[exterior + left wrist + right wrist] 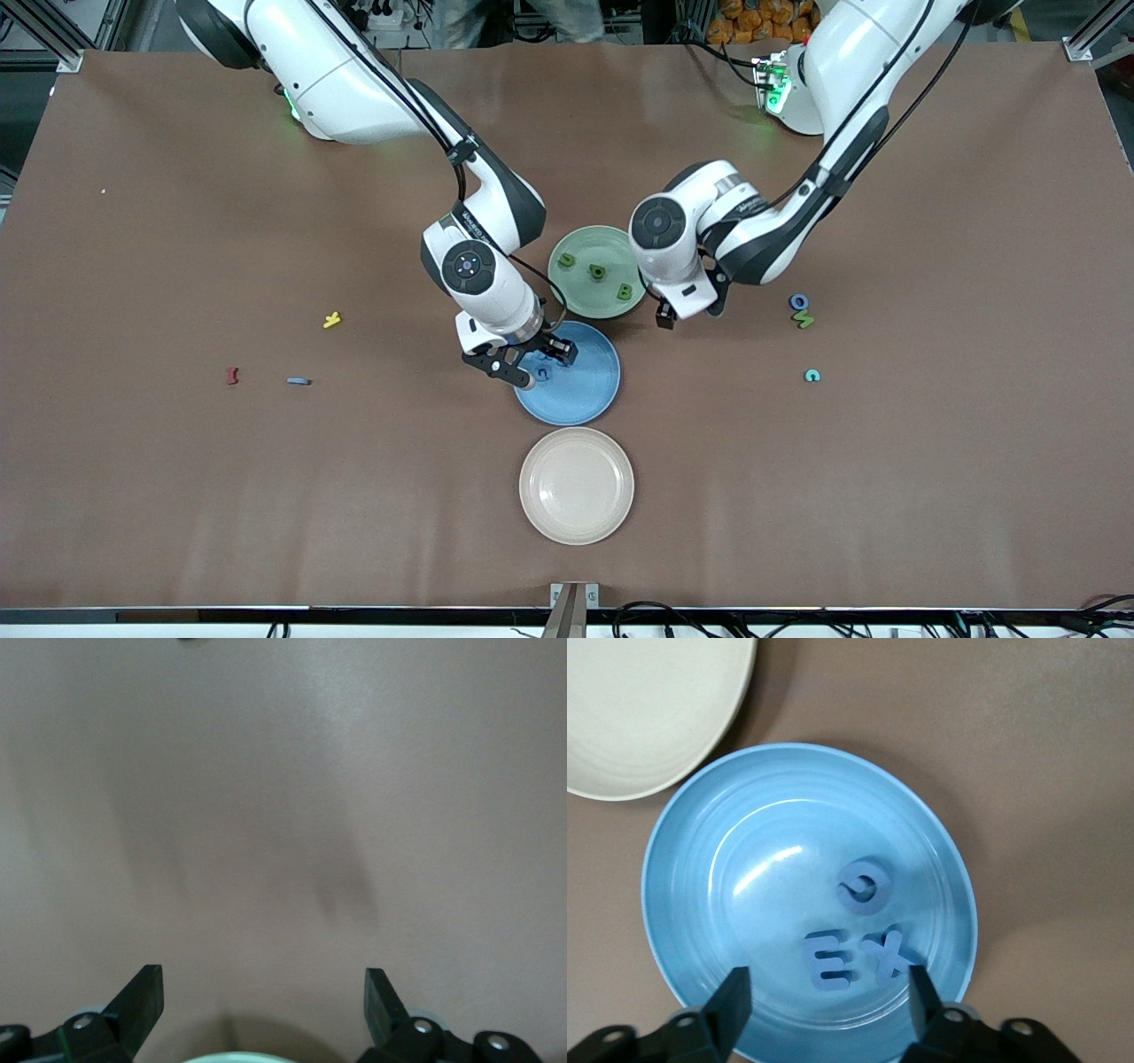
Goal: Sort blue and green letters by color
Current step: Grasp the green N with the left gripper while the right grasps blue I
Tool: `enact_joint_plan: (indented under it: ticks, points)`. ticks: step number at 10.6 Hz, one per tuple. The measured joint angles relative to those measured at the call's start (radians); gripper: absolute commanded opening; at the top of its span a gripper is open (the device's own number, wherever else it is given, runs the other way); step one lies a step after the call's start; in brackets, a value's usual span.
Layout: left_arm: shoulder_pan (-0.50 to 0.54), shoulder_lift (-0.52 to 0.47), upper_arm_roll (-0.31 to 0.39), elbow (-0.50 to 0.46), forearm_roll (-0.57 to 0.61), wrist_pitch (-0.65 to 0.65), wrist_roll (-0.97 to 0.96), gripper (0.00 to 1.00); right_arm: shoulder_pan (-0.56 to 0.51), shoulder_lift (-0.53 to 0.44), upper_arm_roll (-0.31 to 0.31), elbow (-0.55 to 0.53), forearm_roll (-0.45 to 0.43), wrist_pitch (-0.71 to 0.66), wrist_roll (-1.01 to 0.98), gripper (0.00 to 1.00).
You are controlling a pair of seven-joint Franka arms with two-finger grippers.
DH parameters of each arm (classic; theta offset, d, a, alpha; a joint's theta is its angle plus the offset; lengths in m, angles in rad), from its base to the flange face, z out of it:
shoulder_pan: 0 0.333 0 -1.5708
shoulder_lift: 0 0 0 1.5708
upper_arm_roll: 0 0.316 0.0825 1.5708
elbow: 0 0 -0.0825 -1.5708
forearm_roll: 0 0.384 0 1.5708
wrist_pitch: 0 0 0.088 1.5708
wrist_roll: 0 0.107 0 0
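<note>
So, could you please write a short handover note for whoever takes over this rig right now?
Right gripper: jaws open, empty, over the blue plate.
Left gripper: jaws open, empty, over bare table at the green plate's edge.
Done: three blue letters, G, E and x, lie in the blue plate. Three green letters lie in the green plate.
Left: a blue o and a green letter touching it, toward the left arm's end; a flat blue letter toward the right arm's end.
The cream plate holds nothing.
</note>
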Motion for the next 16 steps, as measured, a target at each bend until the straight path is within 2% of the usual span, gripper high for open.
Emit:
enact_joint_plan:
  ticks: [2, 4, 6, 8, 9, 11, 14, 16]
  points:
    - [0.102, -0.073, -0.077, -0.121, 0.0, 0.068, 0.078, 1.0, -0.008, 0.003, -0.003, 0.003, -0.025, -0.001, 0.0, 1.0]
    - [0.274, -0.13, -0.159, -0.229, 0.001, 0.143, 0.24, 1.0, -0.055, 0.002, -0.007, 0.015, -0.095, -0.07, -0.073, 1.0]
    - [0.409, -0.152, -0.181, -0.272, 0.001, 0.168, 0.454, 1.0, -0.135, 0.001, -0.009, 0.023, -0.109, -0.121, -0.171, 1.0]
    - [0.54, -0.153, -0.182, -0.275, 0.001, 0.181, 0.702, 1.0, -0.233, -0.001, -0.018, 0.026, -0.116, -0.146, -0.246, 1.0]
    - [0.597, -0.153, -0.182, -0.276, 0.002, 0.198, 0.805, 1.0, -0.267, -0.005, -0.039, 0.028, -0.117, -0.148, -0.256, 1.0]
    - [0.66, -0.148, -0.182, -0.286, 0.018, 0.246, 0.9, 1.0, -0.295, -0.022, -0.121, 0.032, -0.118, -0.149, -0.264, 1.0]
    - [0.71, -0.114, -0.182, -0.377, 0.167, 0.439, 0.902, 1.0, -0.349, -0.057, -0.204, 0.032, -0.116, -0.204, -0.21, 1.0]
    - [0.758, -0.081, -0.182, -0.421, 0.241, 0.49, 0.903, 1.0, -0.365, -0.07, -0.262, 0.024, -0.112, -0.275, -0.102, 1.0]
